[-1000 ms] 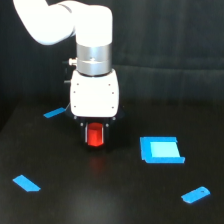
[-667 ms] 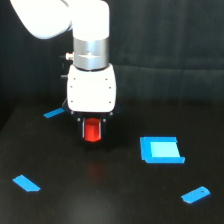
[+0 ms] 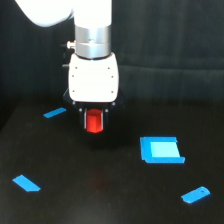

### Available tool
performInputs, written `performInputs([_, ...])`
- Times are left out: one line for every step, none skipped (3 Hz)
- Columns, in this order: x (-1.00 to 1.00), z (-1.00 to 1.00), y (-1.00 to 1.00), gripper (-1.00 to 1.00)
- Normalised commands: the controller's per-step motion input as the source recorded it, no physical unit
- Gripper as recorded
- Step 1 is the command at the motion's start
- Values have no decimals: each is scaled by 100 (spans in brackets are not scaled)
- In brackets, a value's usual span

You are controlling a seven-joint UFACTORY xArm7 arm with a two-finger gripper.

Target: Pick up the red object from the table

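Note:
The red object is a small red-orange block held between the dark fingers of my gripper, under the white wrist housing. It hangs clear above the black table; a faint red reflection shows on the surface below it. My gripper is shut on the block, whose sides are partly hidden by the fingers.
A light blue square piece lies at the exterior view's right. Small blue flat pieces lie at the left rear, left front and right front. A dark backdrop stands behind the table.
The arm has risen with the red block in its grip. The block now hangs higher over the table.

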Motion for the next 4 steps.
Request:
performInputs([30, 98, -19, -97])
performInputs([20, 96, -17, -98])
performInputs([3, 98, 4, -96])
performInputs([6, 35, -11, -99])
